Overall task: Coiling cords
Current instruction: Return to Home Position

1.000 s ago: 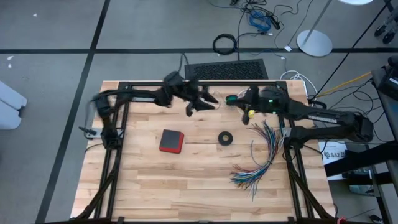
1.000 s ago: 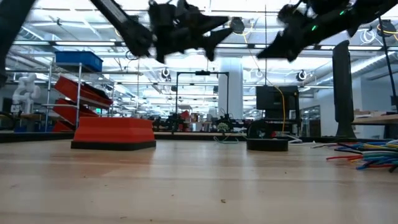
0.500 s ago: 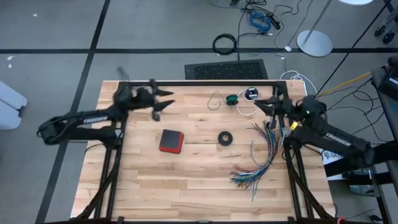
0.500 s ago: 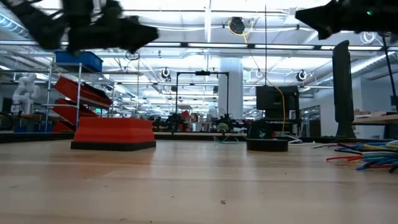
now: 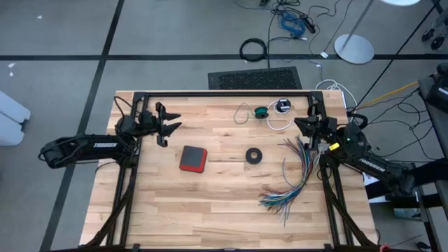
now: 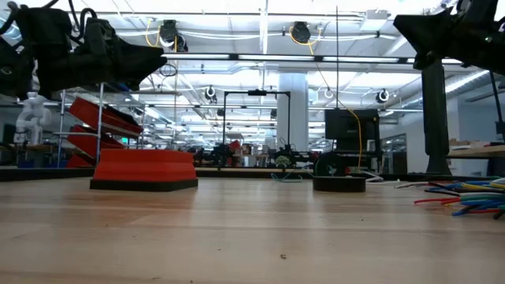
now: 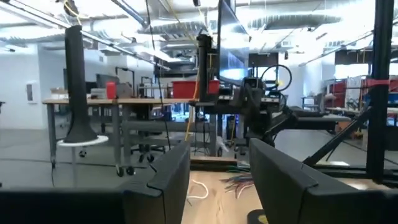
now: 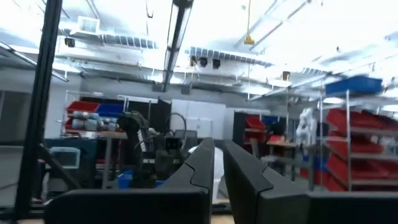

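The cords (image 5: 262, 112), green and white, lie bunched near the table's (image 5: 210, 210) far edge in the high view. They sit just ahead of the right gripper's (image 5: 299, 122) jaws and well ahead of the left gripper's (image 5: 173, 120). Neither gripper holds anything. A red block (image 5: 192, 158) and a black ring (image 5: 253, 155) lie between the two, and coloured wires (image 5: 290, 178) fan out close beside the right jaws.

In the low view both grippers hang high above the wood, so the room beneath them is open.

The left wrist view shows the left jaws spread apart, with a pale loop beyond them that is likely one of the cords.

The right wrist view shows the right jaws drawn almost together on nothing.

The likely risk is on the right. If that arm dips as it turns, it could catch the white cord or the wires and pull the coil loose. The left arm sits near the table's side edge, with bare wood ahead of it.
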`<state>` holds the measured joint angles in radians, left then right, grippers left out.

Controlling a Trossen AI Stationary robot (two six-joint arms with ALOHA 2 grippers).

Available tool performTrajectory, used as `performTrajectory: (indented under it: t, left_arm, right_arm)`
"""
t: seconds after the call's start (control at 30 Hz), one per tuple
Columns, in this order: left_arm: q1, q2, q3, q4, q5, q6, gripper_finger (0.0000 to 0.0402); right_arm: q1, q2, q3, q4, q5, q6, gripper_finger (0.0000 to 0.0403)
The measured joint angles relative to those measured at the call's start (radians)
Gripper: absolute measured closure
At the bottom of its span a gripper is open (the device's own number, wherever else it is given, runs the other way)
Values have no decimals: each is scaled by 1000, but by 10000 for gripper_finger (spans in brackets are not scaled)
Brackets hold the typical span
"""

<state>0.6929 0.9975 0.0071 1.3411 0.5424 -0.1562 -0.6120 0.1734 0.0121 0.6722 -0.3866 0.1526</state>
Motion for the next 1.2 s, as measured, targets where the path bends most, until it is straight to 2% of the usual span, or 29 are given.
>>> performTrajectory:
  t: [0.07,0.23,0.37,1.2]
  left_arm:
    - [1,1,0,-12,-8,24,231]
    - [9,3,0,-22,-24,10,231]
    - [8,2,0,-23,-23,13,230]
    - [8,3,0,-24,-27,11,230]
  right_arm:
    - [-3,-8,2,3,-1,-26,380]
    - [-4,-6,1,-93,98,-21,380]
    - [-4,-5,1,-151,97,-20,380]
    - [-4,2,1,-155,96,-19,380]
